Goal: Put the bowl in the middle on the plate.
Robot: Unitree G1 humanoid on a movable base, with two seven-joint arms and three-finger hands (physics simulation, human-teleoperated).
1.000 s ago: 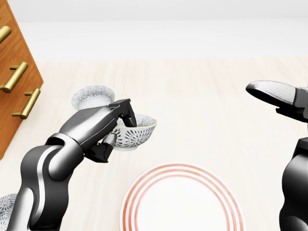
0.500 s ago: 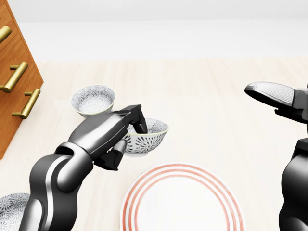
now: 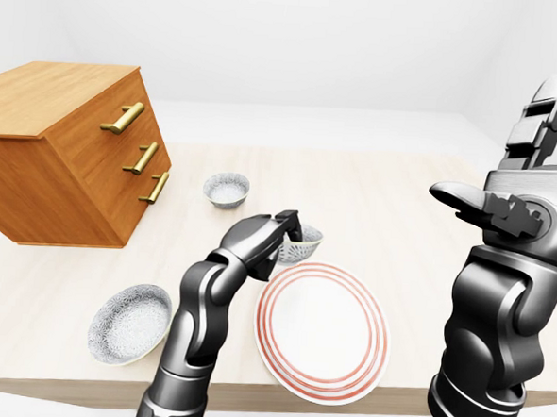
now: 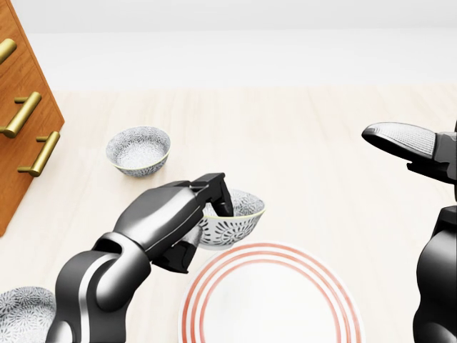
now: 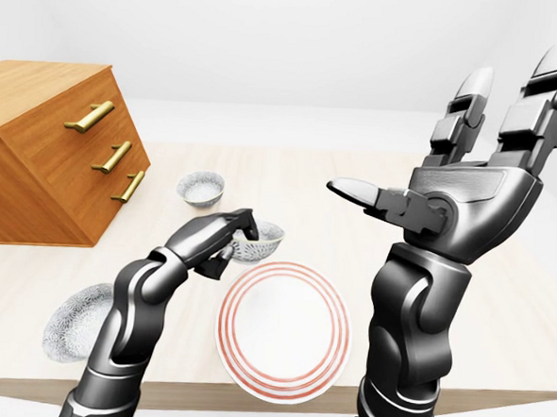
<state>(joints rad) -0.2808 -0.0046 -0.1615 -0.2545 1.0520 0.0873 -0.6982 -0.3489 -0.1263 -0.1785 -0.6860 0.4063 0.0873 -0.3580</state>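
A: Which way does the bowl (image 4: pixel 239 218) face?

B: Mouth up, nearly level. It's round, so it has no long axis. It's glossy white with a dark flower print outside.

A: And where is it?

B: At the plate's (image 4: pixel 271 307) upper-left rim in the head view. The left hand (image 4: pixel 175 221) grips it, with one dark finger hooked over its rim and the others against its wall.

A: What's the plate like?

B: Flat and white with red rings. It lies near the tabletop's (image 4: pixel 321 143) bottom edge.

A: Is there room around it?

B: Pale wood lies open above and right of the plate. A second bowl (image 4: pixel 139 150) sits up-left, a third bowl (image 4: pixel 25 311) bottom-left, and a wooden drawer chest (image 3: pixel 65 148) with brass handles stands at the left.

A: And the right hand (image 5: pixel 473 197)?

B: It's raised, with its fingers spread wide, and holds nothing.
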